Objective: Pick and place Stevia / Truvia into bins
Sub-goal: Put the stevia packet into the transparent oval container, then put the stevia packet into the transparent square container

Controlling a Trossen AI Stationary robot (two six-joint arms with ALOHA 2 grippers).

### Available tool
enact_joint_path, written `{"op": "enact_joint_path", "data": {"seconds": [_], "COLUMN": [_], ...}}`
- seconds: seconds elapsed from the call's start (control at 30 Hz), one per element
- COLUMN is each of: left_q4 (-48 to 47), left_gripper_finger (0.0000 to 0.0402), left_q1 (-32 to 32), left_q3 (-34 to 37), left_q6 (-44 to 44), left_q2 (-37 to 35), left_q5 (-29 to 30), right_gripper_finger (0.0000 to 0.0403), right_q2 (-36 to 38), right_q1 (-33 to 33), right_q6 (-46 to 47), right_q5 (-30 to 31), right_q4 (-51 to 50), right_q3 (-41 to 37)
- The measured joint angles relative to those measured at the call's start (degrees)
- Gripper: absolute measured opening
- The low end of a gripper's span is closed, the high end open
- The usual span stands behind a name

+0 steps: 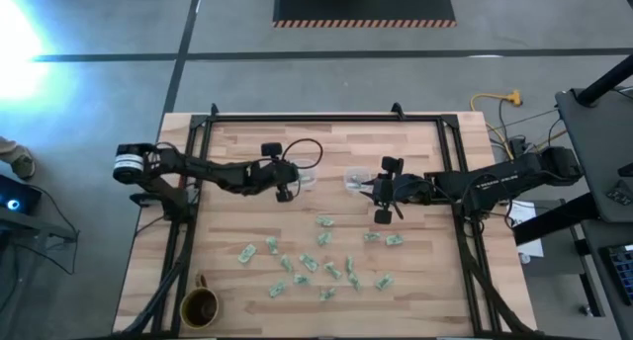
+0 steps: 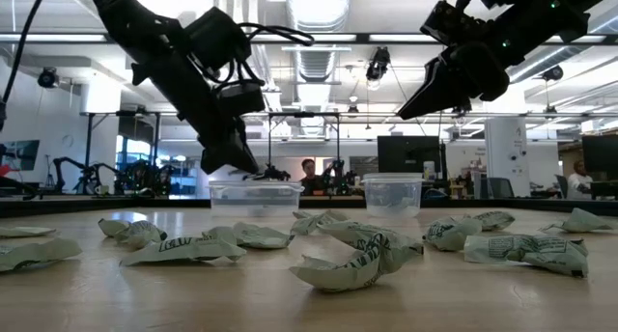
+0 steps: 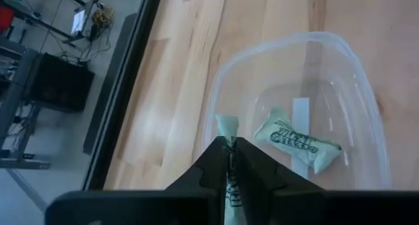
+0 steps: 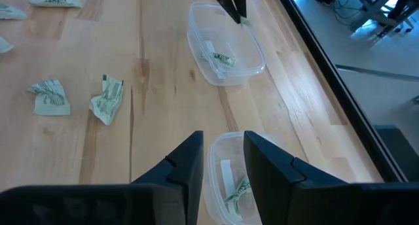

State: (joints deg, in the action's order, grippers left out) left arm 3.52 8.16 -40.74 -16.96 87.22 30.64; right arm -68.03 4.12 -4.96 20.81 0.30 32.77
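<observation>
The left pincer (image 3: pixel 230 161) is clenched on a packet (image 3: pixel 227 130) and hangs over the wide bin (image 3: pixel 366 101), which already holds one packet (image 3: pixel 298 141). To finish well, I judge it should part its fingers only while the packet is fully inside the rim, then lift straight up so the light bin is not nudged. The right pincer (image 4: pixel 221 161) is released and holds nothing, poised above the small bin (image 4: pixel 219 179), which also has a packet in it. Both bins sit at centre of the high view, with the loose packets (image 1: pixel 321 266) scattered below them in that frame on the pale wood worktop (image 1: pixel 415 152); a mug (image 1: pixel 200 305) stands lower left. Beyond is a grey floor and an open lab with monitors and seated people.
</observation>
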Motion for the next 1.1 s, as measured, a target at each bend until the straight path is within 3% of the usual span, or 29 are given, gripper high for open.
{"op": "enact_joint_path", "data": {"seconds": [0.37,0.53,0.6,0.73,0.8,1.1], "left_q4": [-0.1,-0.43,-2.0,-8.44,-11.32,-17.74], "left_gripper_finger": [0.0108,0.0133,0.0136,0.0137,0.0137,0.0137], "left_q1": [0.0,0.0,-0.09,-0.98,-1.47,-4.51], "left_q3": [0.01,0.01,0.01,-0.08,-0.1,0.4], "left_q6": [0.05,0.05,0.15,2.05,3.98,9.12], "left_q2": [-0.02,-0.3,-1.18,-3.69,-5.73,-14.13], "left_q5": [-0.4,-0.48,-0.51,-0.52,-0.51,-0.55], "right_gripper_finger": [0.009,0.0089,0.0091,0.0093,0.0091,0.0079], "right_q2": [0.0,0.0,0.0,0.0,0.0,-1.59], "right_q1": [0.0,-0.02,-0.08,0.62,2.05,10.5], "right_q6": [0.03,0.38,0.75,0.69,2.64,11.0], "right_q5": [-0.01,-0.59,-4.51,-22.41,-27.88,-17.67], "right_q4": [0.0,-0.06,-0.21,-0.11,-0.47,-4.21], "right_q3": [0.0,-0.19,-0.24,-0.24,-0.24,-2.59]}}
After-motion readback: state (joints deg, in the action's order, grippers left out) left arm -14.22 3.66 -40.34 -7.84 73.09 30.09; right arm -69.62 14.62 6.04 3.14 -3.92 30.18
